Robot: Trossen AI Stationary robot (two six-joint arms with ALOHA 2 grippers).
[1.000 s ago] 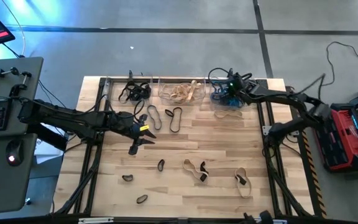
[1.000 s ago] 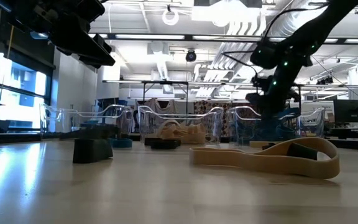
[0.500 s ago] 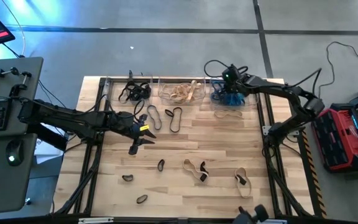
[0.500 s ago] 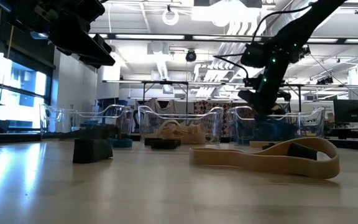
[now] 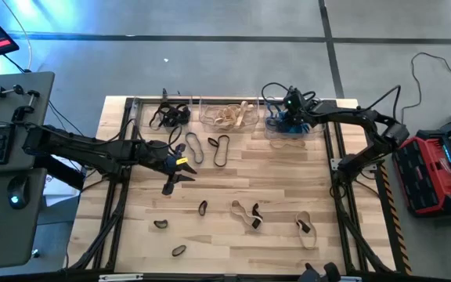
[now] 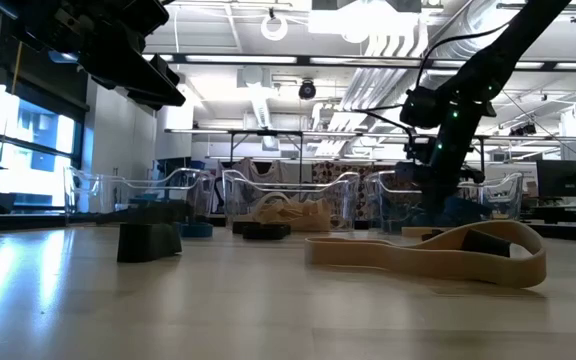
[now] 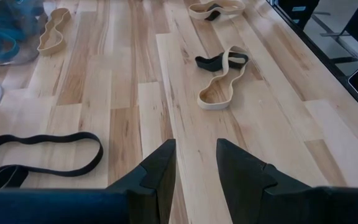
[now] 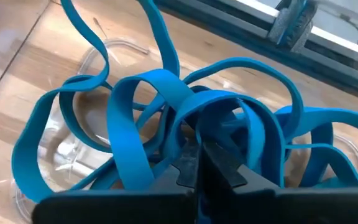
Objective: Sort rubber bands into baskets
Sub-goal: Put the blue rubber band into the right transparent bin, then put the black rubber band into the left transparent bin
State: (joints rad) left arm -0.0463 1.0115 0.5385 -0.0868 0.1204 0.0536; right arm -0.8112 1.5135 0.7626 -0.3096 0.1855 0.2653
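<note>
Three clear baskets stand along the far edge: one with black rubber bands (image 5: 169, 116), one with tan bands (image 5: 229, 116), one with blue bands (image 5: 288, 123). Loose black bands (image 5: 221, 149) and tan bands (image 5: 247, 213) lie flat on the wooden table. My right gripper (image 8: 199, 146) is shut and reaches down into the blue basket (image 6: 468, 195), its tips among the blue bands (image 8: 142, 118). My left gripper (image 7: 194, 168) hangs open above the table's left middle (image 5: 182, 171), nothing between its fingers, with a black band (image 7: 42, 149) lying near it. My right gripper comes steeply from above into the pile of blue bands. Its shut fingertips (image 8: 191, 163) touch the loops (image 8: 194, 111) that arch over and around them. The bands hide the tips, so I cannot tell whether a loop is pinched between them. The pile rests in the basket.
A tan band (image 5: 286, 143) lies on the table just in front of the blue basket. Small black bands (image 5: 203, 207) and a tan one (image 5: 304, 227) are scattered toward the near edge. A large tan band (image 6: 428, 255) lies close to the low camera. Dark frame rails (image 5: 331, 157) run along both table sides.
My right gripper has risen a little over the blue basket, then come down into it, tipping more steeply downward, and now sits lower among the blue bands.
</note>
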